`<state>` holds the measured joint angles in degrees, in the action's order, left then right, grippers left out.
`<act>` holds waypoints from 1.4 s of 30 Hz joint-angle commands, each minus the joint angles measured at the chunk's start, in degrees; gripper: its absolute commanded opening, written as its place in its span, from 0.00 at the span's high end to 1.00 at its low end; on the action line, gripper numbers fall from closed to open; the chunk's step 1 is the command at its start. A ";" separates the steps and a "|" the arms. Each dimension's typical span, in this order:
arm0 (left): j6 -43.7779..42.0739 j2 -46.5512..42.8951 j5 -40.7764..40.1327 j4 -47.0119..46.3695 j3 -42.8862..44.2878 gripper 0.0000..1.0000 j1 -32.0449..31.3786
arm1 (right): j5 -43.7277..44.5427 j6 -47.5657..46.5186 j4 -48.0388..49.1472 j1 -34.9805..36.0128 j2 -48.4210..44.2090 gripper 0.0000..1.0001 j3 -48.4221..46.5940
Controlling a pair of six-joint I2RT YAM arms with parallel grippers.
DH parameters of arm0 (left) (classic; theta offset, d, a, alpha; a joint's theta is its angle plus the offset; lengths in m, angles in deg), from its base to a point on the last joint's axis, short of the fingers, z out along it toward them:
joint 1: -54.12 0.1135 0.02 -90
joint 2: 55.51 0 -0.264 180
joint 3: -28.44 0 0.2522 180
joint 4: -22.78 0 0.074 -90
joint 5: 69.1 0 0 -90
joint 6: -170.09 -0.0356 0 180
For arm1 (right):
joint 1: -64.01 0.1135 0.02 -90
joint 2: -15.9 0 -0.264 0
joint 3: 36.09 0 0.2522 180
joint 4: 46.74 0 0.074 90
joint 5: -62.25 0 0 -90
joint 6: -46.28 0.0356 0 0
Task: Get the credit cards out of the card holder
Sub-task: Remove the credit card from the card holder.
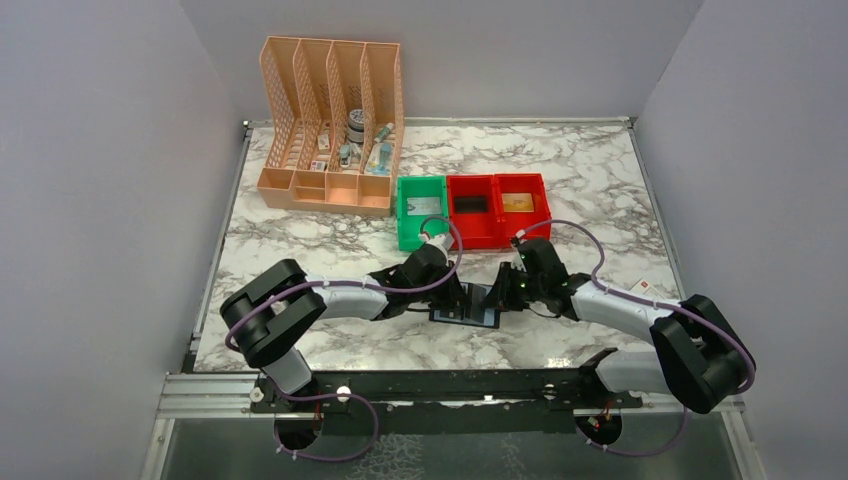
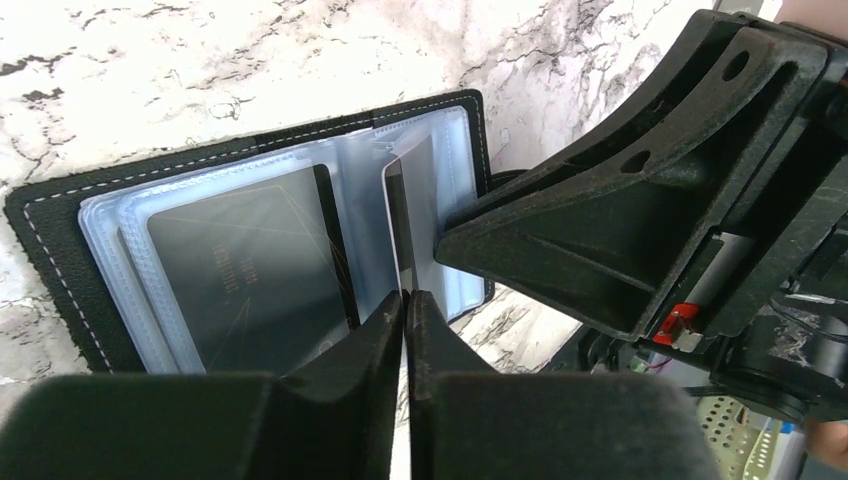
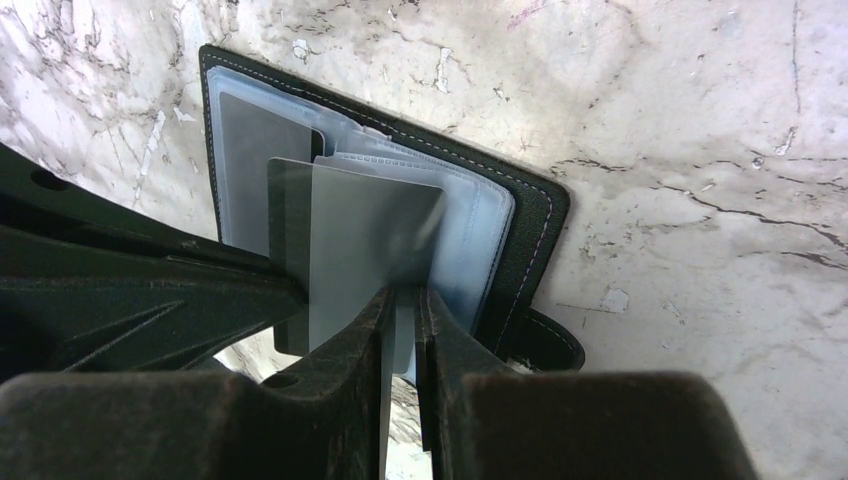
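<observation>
On the marble table, an organizer stands at the back left. The left gripper reaches in to the holder, which lies open and flat at the near middle, between the two grippers. A dark card sits in the clear pocket on its left half. The left fingers are closed to a slit on the edge of an upright card, which stands out of the pockets at the fold. Right of it, the right gripper is closed almost fully on a thin clear sleeve of the holder, its tip just beside the upright card. Behind the grippers sit a green bin and two red bins. A white card lies on the table near the right edge, well apart from the holder.
</observation>
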<state>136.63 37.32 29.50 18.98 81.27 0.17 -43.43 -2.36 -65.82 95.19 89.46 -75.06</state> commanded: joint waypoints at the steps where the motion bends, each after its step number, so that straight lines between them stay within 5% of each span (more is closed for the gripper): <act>1: -0.10 -0.23 0.63 -1.86 -1.01 0.96 0.25 | 6.36 -0.74 -3.08 0.05 1.26 0.85 1.52; 13: -1.21 -4.31 -1.89 2.28 -2.77 1.00 1.87 | 9.24 -3.72 -6.62 0.15 -1.00 0.85 -1.50; 24: -0.96 -5.12 0.61 0.43 -2.42 1.00 2.36 | -2.93 -6.16 -4.64 0.12 -7.64 0.78 -4.44; 34: -1.29 -3.01 3.42 0.17 -1.56 1.00 2.71 | -10.17 -4.35 1.06 0.17 -1.59 0.76 -4.18; 42: -0.94 0.09 5.86 -2.22 -0.82 0.78 2.64 | -2.07 -2.73 -0.68 0.09 1.48 0.82 -2.10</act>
<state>135.93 36.54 32.61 19.07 79.28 2.75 -48.89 -5.97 -66.93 95.50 90.05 -78.21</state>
